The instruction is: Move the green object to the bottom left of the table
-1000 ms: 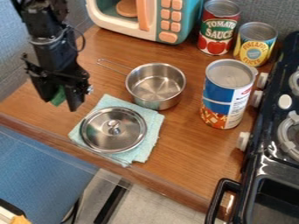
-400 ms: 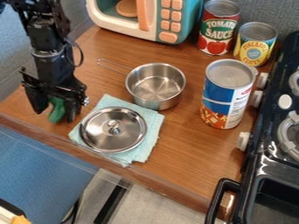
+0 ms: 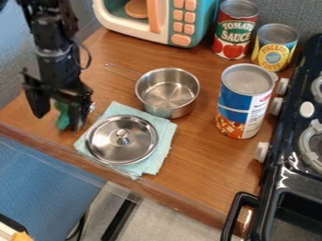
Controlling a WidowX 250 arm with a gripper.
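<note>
Our black two-finger gripper has come down and its fingers have spread; they now stand apart. Between them is the small green object, blurred, so we can't tell if it touches either one. Just beside the hand, towards the pot, lies the pale-blue cloth under the round steel lid. We judge the release nearly done, at the wooden table's bottom left.

Cans, three; pot, one; lid, one; cloth, one; microwave, one; stove, one; green object, one; gripper, one; table, one.
</note>
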